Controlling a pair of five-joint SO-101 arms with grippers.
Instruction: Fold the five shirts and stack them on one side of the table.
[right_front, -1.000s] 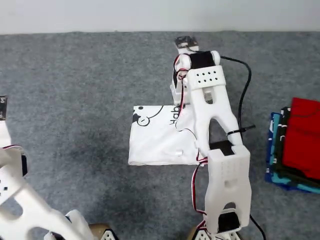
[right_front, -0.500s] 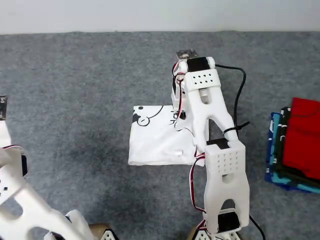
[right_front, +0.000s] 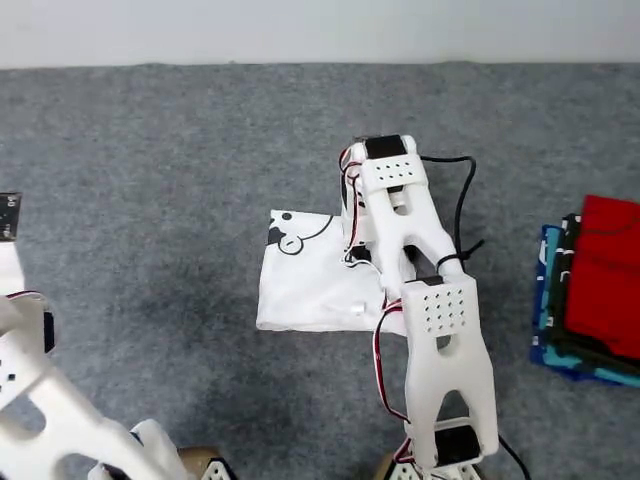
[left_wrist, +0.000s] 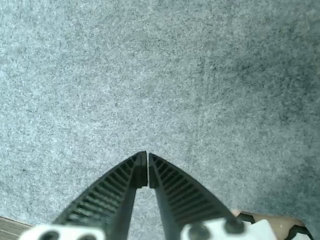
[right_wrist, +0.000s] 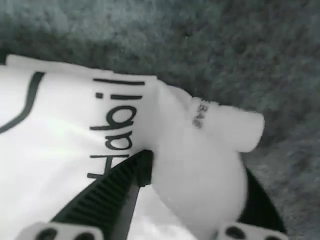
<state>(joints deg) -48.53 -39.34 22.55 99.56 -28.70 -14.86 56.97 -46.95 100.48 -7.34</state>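
A white shirt (right_front: 315, 275) with black print lies partly folded in the middle of the grey carpet table. My right gripper (right_front: 351, 206) is down on its far right corner. In the right wrist view the right gripper (right_wrist: 195, 170) is closing on a bunched fold of the white shirt (right_wrist: 65, 130), with the label end sticking out beyond the fingers. A stack of folded shirts (right_front: 590, 290), red on top, sits at the right edge. My left gripper (left_wrist: 148, 167) is shut with nothing in it, above bare carpet at the near left.
The left arm (right_front: 40, 400) stands at the near left corner. Grey carpet (right_front: 150, 180) stretches bare to the left of and behind the white shirt. A black cable (right_front: 462, 200) loops beside the right arm.
The right arm has come down onto the shirt's far right corner. The left arm has kept still.
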